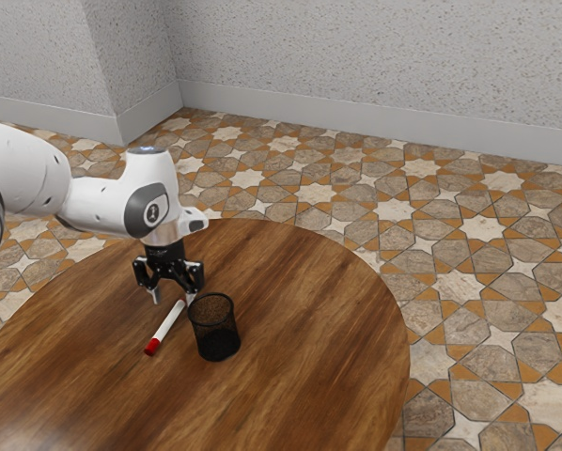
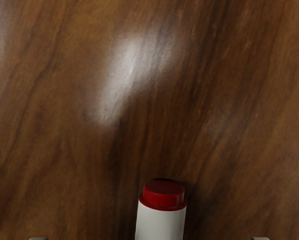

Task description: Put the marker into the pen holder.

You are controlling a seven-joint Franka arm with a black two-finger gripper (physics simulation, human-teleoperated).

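On the round table (image 1: 309, 310), the marker (image 1: 165, 328) lies beneath the spread gripper (image 1: 174, 299).

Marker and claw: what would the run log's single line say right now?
marker: lying on table | cup: upright, beside marker | claw: open, near marker's white end | marker in cup: not yet

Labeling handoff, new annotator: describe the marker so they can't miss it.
On the round wooden table, find the upright black mesh cup. The marker lies beside it, on the exterior view's left, one end near the open gripper. It is slim and white with a red end, unlike the black cup.
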